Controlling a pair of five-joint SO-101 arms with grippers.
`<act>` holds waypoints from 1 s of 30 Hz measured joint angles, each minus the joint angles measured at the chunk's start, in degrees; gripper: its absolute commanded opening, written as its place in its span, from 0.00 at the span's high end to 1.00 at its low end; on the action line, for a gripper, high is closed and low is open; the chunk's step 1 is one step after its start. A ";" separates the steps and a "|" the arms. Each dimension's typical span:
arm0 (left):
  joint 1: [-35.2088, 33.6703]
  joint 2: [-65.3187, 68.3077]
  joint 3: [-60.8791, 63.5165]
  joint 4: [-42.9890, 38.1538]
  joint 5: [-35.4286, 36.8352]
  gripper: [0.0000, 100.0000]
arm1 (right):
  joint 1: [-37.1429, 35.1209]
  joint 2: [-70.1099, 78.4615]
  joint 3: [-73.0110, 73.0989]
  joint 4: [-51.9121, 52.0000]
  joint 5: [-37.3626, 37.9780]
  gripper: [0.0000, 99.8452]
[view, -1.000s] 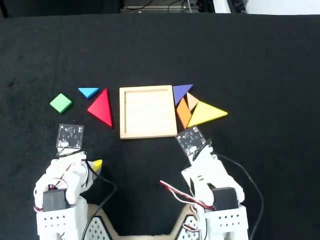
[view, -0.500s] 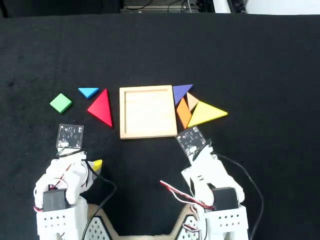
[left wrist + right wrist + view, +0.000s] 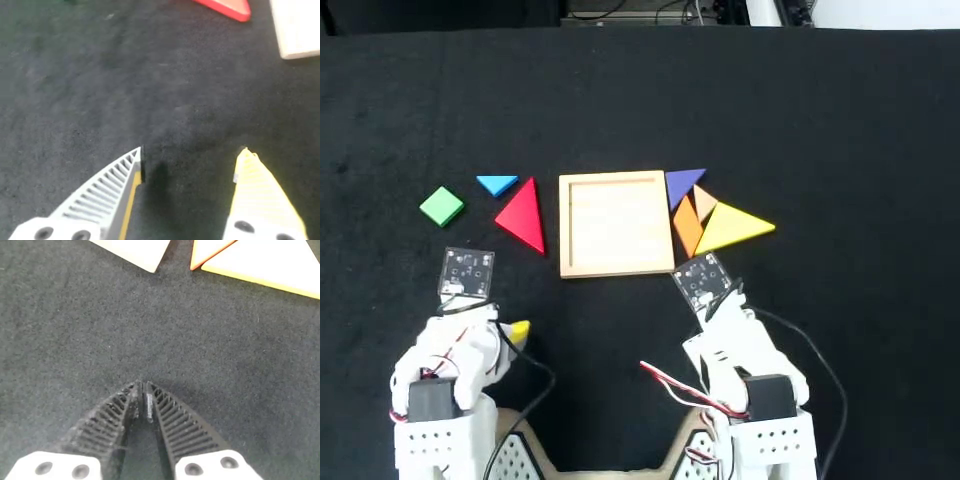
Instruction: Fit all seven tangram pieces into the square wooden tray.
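The square wooden tray (image 3: 565,225) lies empty at mid-table. Left of it are a red triangle (image 3: 523,215), a small blue triangle (image 3: 497,184) and a green square (image 3: 442,206). Against its right side cluster a purple triangle (image 3: 682,183), a tan piece (image 3: 704,203), an orange piece (image 3: 687,228) and a yellow triangle (image 3: 732,228). My left gripper (image 3: 191,150) is open over bare cloth, short of the red triangle (image 3: 227,6) and the tray corner (image 3: 300,30). My right gripper (image 3: 142,386) is shut on nothing, just short of the tray corner (image 3: 137,250) and the yellow triangle (image 3: 265,262).
A black cloth (image 3: 640,100) covers the whole table. Both arm bases (image 3: 600,440) stand at the near edge. Cables and equipment lie beyond the far edge (image 3: 680,12).
The left arm's wrist has shifted slightly to the right. The right arm and all pieces have stayed put.
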 measured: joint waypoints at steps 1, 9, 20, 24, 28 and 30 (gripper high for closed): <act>0.88 0.00 0.00 0.00 0.00 0.71 | 0.00 0.00 0.00 0.00 0.00 0.99; 7.47 0.00 0.00 0.00 0.00 0.71 | 0.00 0.00 0.00 0.00 0.00 0.99; 0.70 -0.26 -0.88 -3.08 0.00 0.71 | 0.00 0.00 0.00 -7.38 0.00 0.98; -4.57 -0.26 -0.88 -8.70 0.00 0.70 | 1.58 0.00 0.00 -15.47 0.00 0.98; -5.36 -0.26 -0.88 -9.41 0.00 0.71 | 3.08 0.00 -0.09 -22.95 1.76 0.89; -5.27 -0.26 -0.79 -10.55 0.00 0.71 | 3.60 0.00 -1.67 -23.91 2.29 0.85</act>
